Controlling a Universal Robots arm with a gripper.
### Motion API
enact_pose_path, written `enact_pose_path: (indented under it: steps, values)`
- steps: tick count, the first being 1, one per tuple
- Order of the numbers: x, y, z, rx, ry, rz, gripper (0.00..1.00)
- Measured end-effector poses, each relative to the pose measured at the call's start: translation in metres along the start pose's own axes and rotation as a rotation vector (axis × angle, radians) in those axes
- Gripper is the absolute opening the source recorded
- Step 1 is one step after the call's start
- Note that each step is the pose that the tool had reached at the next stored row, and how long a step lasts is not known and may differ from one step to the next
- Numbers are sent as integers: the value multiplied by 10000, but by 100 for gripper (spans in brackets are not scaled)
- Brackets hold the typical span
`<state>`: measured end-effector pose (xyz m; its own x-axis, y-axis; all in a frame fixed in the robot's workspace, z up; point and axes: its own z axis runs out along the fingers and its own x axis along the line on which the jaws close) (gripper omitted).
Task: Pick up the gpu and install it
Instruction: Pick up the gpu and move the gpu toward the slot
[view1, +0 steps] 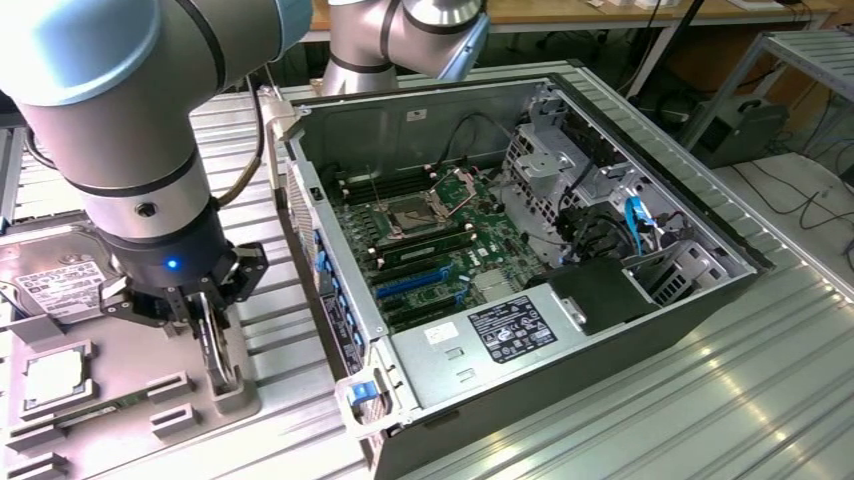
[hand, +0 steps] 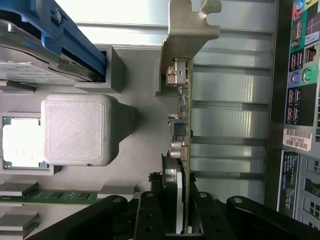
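Your gripper (hand: 176, 210) sits astride the gpu (hand: 182, 127), which stands on edge in the grey fixture (hand: 135, 165) beside the open PC case (view1: 400, 130). It's clamped between the fingers. It looks light, stiff and fragile: hold it by the bare board edge, clear of the chips and the metal bracket (hand: 187, 30).

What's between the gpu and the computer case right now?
Only the rim of the grey holder and bare ribbed table separate the gpu from the computer case; nothing stands there. Both the exterior and wrist views show it.
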<state>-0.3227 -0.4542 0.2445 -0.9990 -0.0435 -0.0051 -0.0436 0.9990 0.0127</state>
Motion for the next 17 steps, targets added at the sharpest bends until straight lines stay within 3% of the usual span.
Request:
enact_pose_path:
  steps: [17]
  values:
    - [0, -4, -58, -6, 3, -7, 28]
